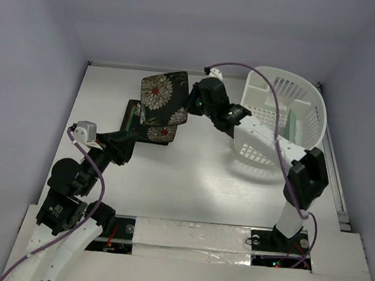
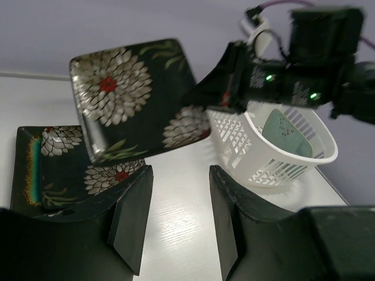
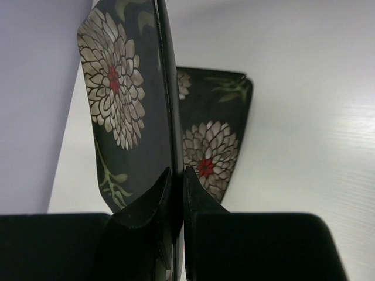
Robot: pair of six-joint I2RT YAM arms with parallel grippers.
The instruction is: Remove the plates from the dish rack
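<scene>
rack (image 1: 307, 102): white slatted basket on the table (image 1: 190, 180), off to the right of the right gripper (image 3: 176, 175), behind its wrist
in the rack: one mint plate (image 2: 287, 132), standing on edge near the far wall; its lower part is hidden by the slats, so its long axis cannot be told
right gripper: closed tight on the rim of the held plate (image 1: 160, 97), one finger on each face
held plate: square and black with white-red flowers, up off the table
held plate, facing: on edge and tilted, the flowered face up and toward the left gripper (image 2: 180, 175); from the right wrist it shows at a slant
held plate, direction: runs straight out from the right fingertips, away from the rack; being square, it has no longer side
left gripper: jaws apart with nothing between them, low over the table
stack (image 1: 150, 130): just ahead and to the right of the left gripper, lying flat on the table
stack, contents: a second flowered plate (image 3: 212, 146) on top, a teal plate (image 2: 36, 167) showing at its left edge beneath
held plate and stack: the held plate hangs above and partly over the stack, not touching it
</scene>
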